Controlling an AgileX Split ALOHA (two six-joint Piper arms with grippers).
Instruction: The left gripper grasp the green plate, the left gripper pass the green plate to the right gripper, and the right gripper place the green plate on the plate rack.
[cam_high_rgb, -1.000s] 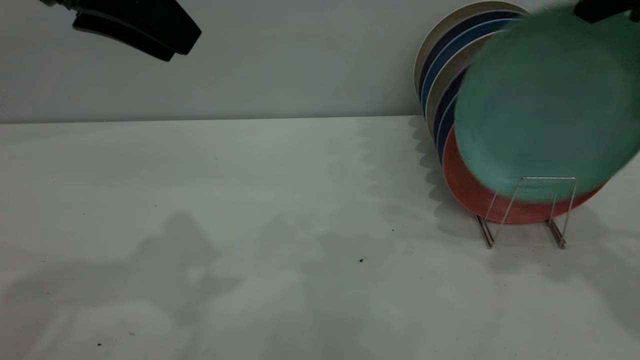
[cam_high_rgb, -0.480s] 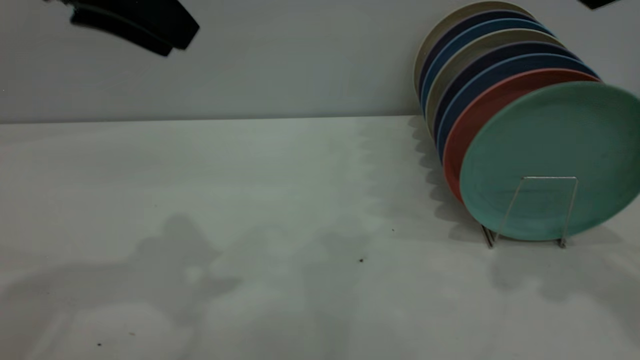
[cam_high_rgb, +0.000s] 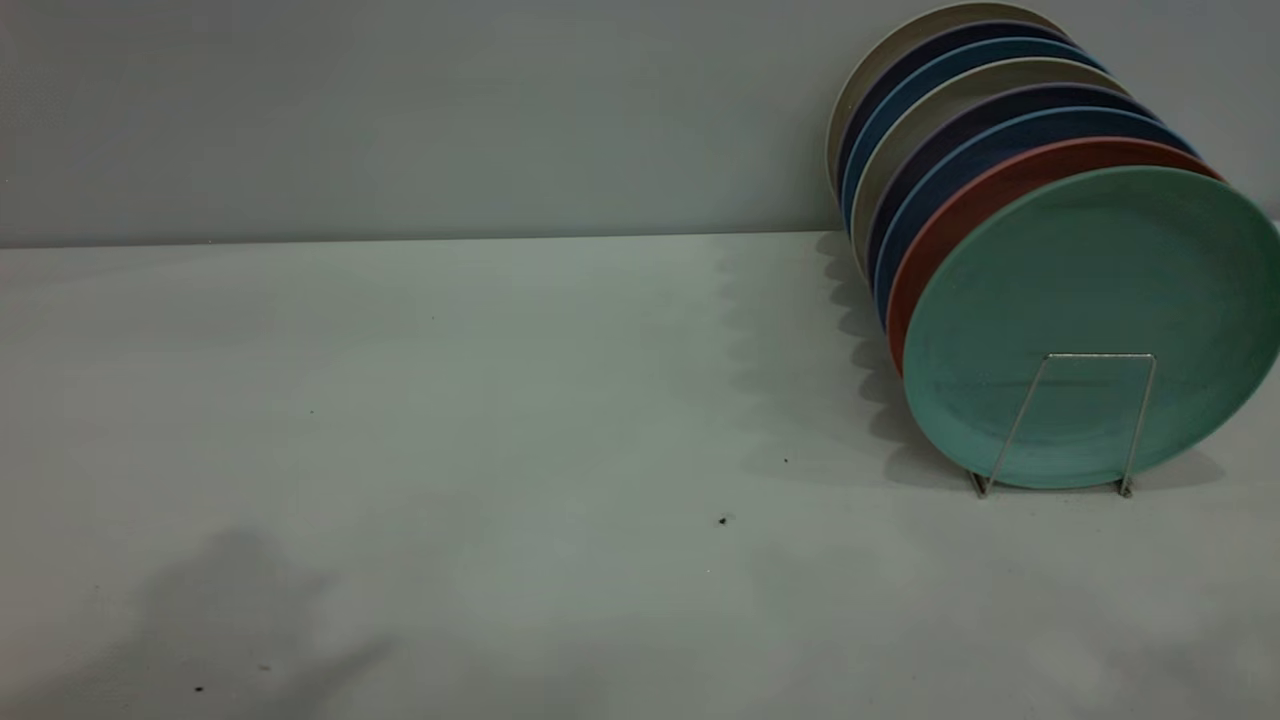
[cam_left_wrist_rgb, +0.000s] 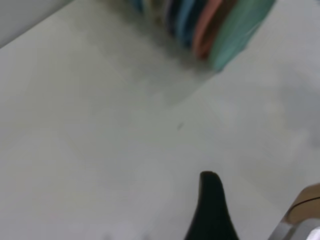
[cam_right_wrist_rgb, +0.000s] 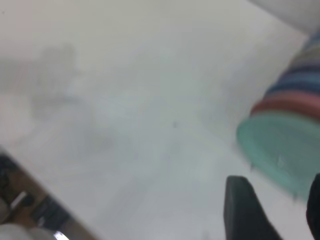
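Note:
The green plate (cam_high_rgb: 1090, 300) stands on edge in the plate rack (cam_high_rgb: 1100, 355), in front of the other plates and behind the front wire loop. It leans back against the salmon plate (cam_high_rgb: 960, 215). No gripper touches it. It also shows in the left wrist view (cam_left_wrist_rgb: 240, 30) and the right wrist view (cam_right_wrist_rgb: 280, 150). Neither gripper is in the exterior view. My right gripper (cam_right_wrist_rgb: 277, 200) is open and empty, above the table short of the plate. My left gripper (cam_left_wrist_rgb: 212, 205) hangs high over the table, far from the rack.
Behind the salmon plate, several blue, dark and beige plates (cam_high_rgb: 940, 110) fill the rack against the back wall. The white table (cam_high_rgb: 450, 400) spreads left of the rack, with a small dark speck (cam_high_rgb: 722, 520) on it.
The green plate left the right gripper, dropped into the rack's front slot and settled leftward. Both grippers rose out of the exterior view.

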